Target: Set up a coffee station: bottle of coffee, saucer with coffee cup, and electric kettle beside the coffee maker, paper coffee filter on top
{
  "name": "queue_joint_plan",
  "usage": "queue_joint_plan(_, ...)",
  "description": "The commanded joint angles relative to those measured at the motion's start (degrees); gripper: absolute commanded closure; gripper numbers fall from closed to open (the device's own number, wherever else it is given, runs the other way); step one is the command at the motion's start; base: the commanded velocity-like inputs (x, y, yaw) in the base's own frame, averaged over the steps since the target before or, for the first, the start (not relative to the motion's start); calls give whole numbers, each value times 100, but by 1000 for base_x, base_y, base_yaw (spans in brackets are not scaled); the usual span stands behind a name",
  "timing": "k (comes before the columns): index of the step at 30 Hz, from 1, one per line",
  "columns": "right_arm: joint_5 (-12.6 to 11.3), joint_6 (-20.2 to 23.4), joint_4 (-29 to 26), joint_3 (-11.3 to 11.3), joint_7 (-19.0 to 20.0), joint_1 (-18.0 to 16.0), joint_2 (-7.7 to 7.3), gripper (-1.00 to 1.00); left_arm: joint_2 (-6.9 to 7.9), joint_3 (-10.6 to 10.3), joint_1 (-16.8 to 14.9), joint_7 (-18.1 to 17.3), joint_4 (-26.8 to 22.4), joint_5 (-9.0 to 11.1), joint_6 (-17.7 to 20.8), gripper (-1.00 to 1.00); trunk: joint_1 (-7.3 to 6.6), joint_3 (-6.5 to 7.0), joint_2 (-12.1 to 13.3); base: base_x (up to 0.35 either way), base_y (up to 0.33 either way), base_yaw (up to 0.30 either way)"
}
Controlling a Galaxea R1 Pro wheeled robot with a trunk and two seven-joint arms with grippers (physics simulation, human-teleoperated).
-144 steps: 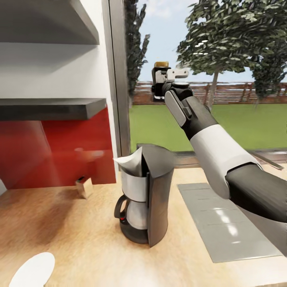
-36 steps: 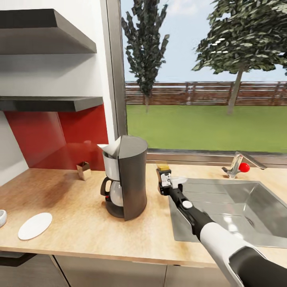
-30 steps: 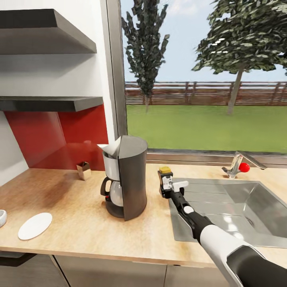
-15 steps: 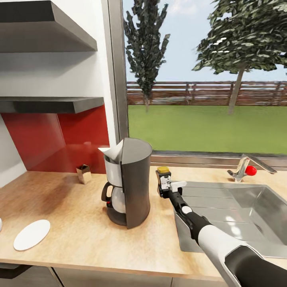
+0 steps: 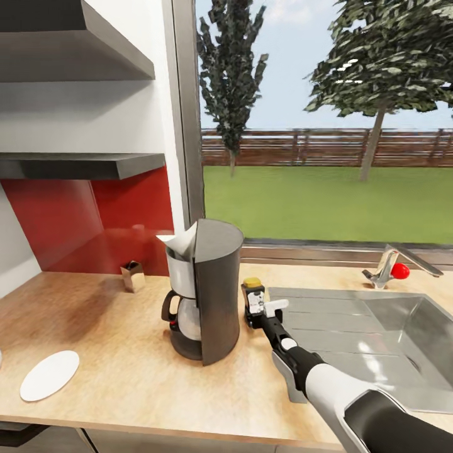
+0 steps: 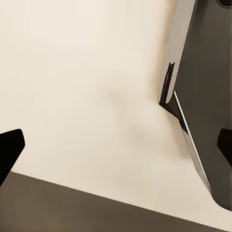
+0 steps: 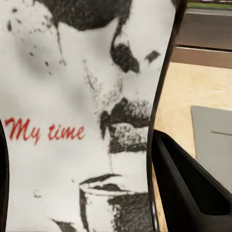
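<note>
Right wrist view: bottle of coffee [image 7: 82, 121] label reads "My time".

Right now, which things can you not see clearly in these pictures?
- Bottle of coffee, head view: right gripper covers its base, so contact with the kitchen countertop is unclear.
- Same bottle, right wrist view: only the label shows, cut by the edges.
- Saucer, head view: whatever lies beside it is cut by the picture edge.
- Coffee maker, left wrist view: cropped.
</note>
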Motion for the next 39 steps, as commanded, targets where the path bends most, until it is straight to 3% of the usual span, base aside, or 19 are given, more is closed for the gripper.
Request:
queue_joint_plan(1, -44, -21, 10, 49, -29, -2, 4, 100, -3, -2, -1, 3, -1, 59, 3, -100, 5, -9, -9, 181, 130, 0)
queue_joint_plan(39, -51, -25, 18, 31, -77, 2, -44, 100, -40, -1, 1, 3, 0, 50, 4, -100, 5, -9, -9, 48, 5, 0)
